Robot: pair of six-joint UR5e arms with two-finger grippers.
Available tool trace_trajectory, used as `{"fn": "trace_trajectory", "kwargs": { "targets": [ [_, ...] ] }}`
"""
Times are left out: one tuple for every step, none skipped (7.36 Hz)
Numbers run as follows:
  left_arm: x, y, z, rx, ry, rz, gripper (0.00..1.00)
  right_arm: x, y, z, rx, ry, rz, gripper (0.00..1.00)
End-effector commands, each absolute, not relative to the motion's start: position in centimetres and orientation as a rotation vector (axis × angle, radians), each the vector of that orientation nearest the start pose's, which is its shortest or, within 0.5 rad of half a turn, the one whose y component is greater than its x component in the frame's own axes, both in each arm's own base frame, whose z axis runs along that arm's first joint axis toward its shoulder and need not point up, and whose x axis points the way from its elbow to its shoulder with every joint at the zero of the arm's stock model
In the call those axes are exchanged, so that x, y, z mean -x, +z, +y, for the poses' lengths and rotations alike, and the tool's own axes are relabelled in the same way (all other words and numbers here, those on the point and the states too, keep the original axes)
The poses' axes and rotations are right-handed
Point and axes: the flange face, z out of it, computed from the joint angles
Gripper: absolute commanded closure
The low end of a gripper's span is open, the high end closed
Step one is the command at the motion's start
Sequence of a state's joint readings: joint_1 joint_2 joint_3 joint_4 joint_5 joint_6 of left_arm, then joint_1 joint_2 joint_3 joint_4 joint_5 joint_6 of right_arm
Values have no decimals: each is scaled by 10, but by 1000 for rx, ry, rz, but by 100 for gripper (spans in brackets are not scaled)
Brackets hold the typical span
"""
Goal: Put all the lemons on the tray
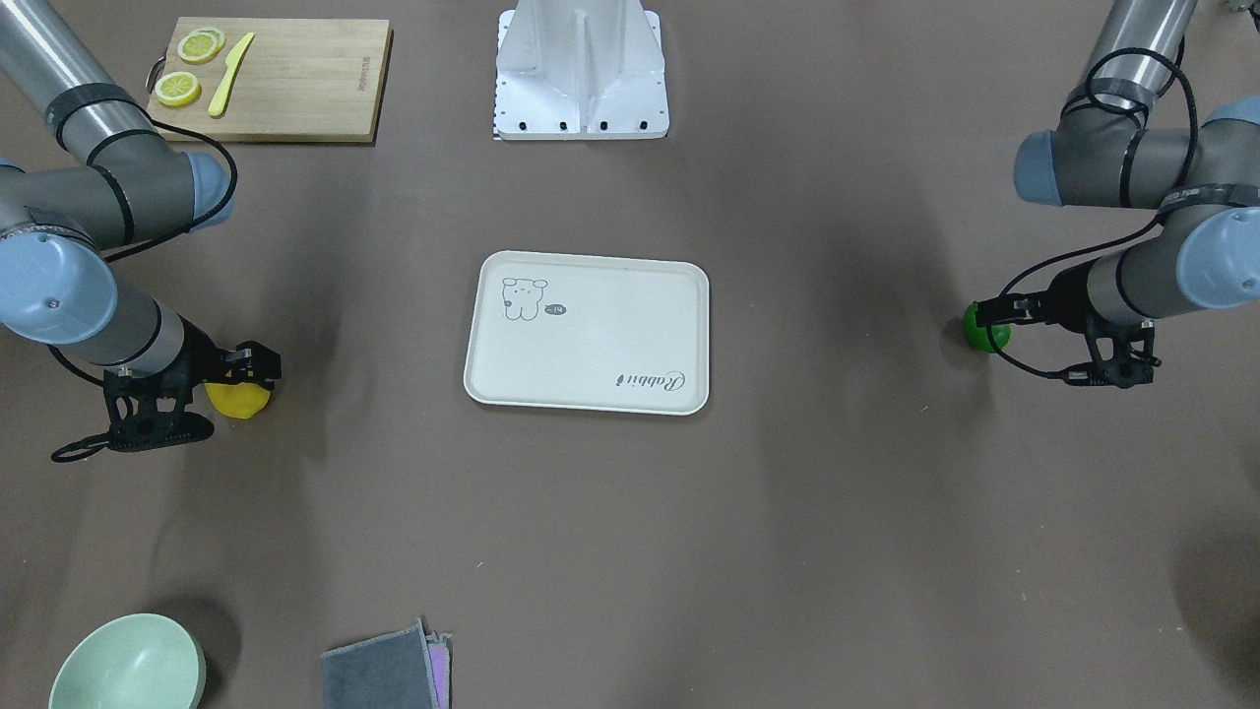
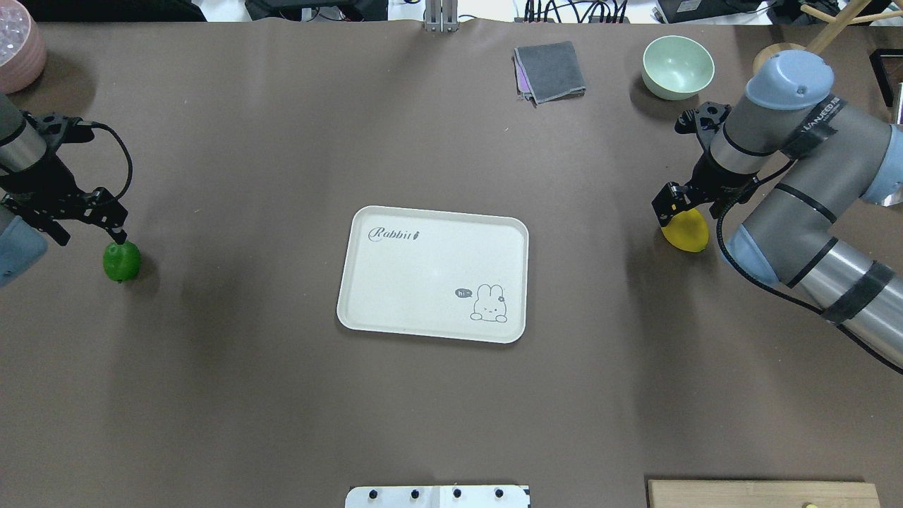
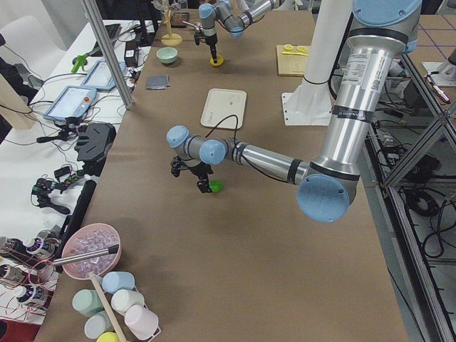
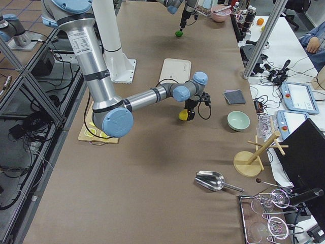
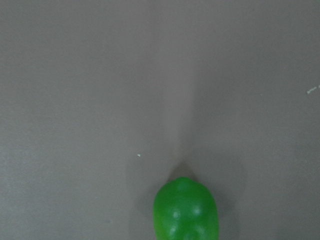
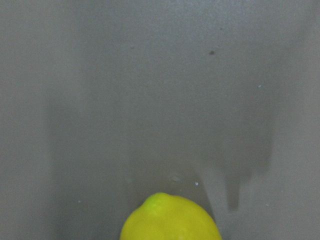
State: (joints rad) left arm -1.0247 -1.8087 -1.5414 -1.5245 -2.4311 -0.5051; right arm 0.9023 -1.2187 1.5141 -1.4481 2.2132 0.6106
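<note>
The cream tray (image 2: 395, 310) with the rabbit drawing lies at the table's middle with nothing on it; it also shows in the front view (image 1: 591, 384). The green lemon (image 2: 121, 261) rests on the table at the left, and fills the bottom of the left wrist view (image 5: 186, 210). My left gripper (image 2: 92, 233) is open just above it. The yellow lemon (image 2: 688, 233) rests on the table at the right, and shows in the right wrist view (image 6: 170, 220). My right gripper (image 2: 683, 210) is open over it, its far finger hidden.
A wooden cutting board (image 1: 295, 89) with lemon slices (image 1: 201, 45) and a yellow knife (image 1: 230, 73) lies near the robot's base. A pale green bowl (image 2: 678, 66) and a folded grey cloth (image 2: 550, 70) sit at the far edge. A pink bowl (image 2: 17, 49) stands at the far left.
</note>
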Motion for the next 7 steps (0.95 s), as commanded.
{"fn": "trace_trajectory", "kwargs": {
  "targets": [
    [-278, 548, -537, 327, 126, 811, 2, 348, 489, -549, 80, -195, -748, 13],
    [-288, 548, -538, 334, 136, 807, 2, 349, 490, -548, 83, -198, -747, 40],
    [-294, 552, -536, 345, 144, 801, 2, 351, 489, -547, 82, -201, -748, 64],
    [-296, 555, -535, 351, 144, 797, 2, 357, 488, -545, 84, -208, -747, 72],
    [-297, 561, -535, 360, 142, 792, 4, 359, 483, -545, 79, -211, -754, 72],
    [-299, 563, -534, 362, 149, 791, 12, 359, 471, -546, 52, -222, -772, 72],
    [-299, 565, -533, 367, 148, 788, 44, 373, 452, -542, -7, -264, -822, 72]
  ]
}}
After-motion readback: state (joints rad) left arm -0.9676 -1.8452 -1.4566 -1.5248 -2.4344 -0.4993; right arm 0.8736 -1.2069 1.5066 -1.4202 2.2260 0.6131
